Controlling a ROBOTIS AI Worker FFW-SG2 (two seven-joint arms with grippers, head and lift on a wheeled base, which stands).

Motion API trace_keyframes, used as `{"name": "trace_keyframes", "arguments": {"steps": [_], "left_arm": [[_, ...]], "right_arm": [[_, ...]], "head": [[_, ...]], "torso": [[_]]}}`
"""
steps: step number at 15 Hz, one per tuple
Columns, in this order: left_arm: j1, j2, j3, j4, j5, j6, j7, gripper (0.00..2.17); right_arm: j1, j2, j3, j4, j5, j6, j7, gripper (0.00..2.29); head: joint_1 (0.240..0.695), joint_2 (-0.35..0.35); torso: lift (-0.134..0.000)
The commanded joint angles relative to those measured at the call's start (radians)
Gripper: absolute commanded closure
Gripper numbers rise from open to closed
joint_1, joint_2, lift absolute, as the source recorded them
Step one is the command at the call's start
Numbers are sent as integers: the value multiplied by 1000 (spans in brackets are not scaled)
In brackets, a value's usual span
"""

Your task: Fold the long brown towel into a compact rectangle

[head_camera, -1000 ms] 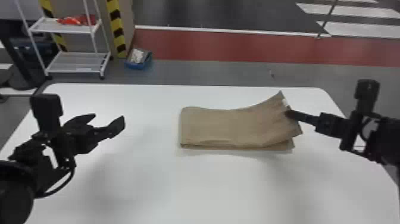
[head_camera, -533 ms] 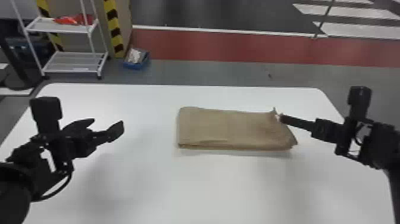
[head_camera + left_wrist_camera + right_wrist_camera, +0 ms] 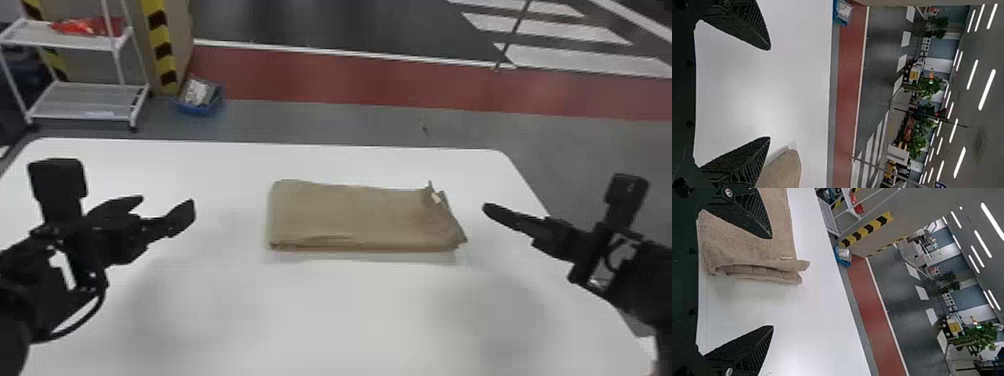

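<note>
On the table [image 3: 325,310], the towel [image 3: 350,215] lies folded as a layered rectangle, its long sides running left to right. Its left end is even, with rounded corners. Its right end is uneven: the far corner rises to a small peak beside a pale patch [image 3: 436,198], and the near corner projects outward. The right wrist view shows the layers slightly parted at this end.

Left of the towel and apart from it, the left gripper [image 3: 167,201] is positioned above the table. Its jaws are wide open, with nothing between them. Right of the towel, near its uneven end but not touching, is the right gripper [image 3: 492,209]. Its jaws are also wide open and grip nothing.

Beyond the towel and to its left, a blue bin [image 3: 197,109] sits on the floor. Farther left of the towel is a white cart [image 3: 75,112] with two visible shelves; red items [image 3: 85,26] rest on the upper shelf. Directly beyond the towel, past the table edge, a red strip [image 3: 325,77] crosses the grey floor [image 3: 310,122].
</note>
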Motion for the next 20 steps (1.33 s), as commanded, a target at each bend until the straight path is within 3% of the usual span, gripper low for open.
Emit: {"name": "trace_keyframes", "arguments": {"steps": [1, 6, 10, 13, 15, 18, 20], "left_arm": [[-18, -19, -38, 4, 29, 28, 42, 70], [-58, -73, -108, 9, 61, 46, 78, 178], [-115, -130, -210, 79, 15, 49, 105, 215], [-159, -159, -269, 156, -12, 46, 121, 215], [-215, -197, -302, 245, -49, 22, 127, 215], [-279, -220, -343, 343, -60, -12, 136, 221], [-279, -220, -348, 343, -60, -12, 136, 397]], "right_arm": [[36, 0, -36, 2, -19, -43, 1, 70], [113, 0, -61, -3, -59, -114, 16, 70], [146, 8, -108, -29, -84, -117, 58, 73], [160, 3, -144, -35, -102, -117, 82, 73], [160, 1, -159, -36, -102, -117, 102, 73], [177, 1, -173, -41, -104, -123, 113, 73], [179, 0, -190, -41, -110, -138, 122, 73]], "head": [[695, -219], [695, -299], [695, -348], [695, -350], [695, -350], [695, -350], [695, -350]], "torso": [[-123], [-123], [-123], [-123], [-123], [-123], [-123]]}}
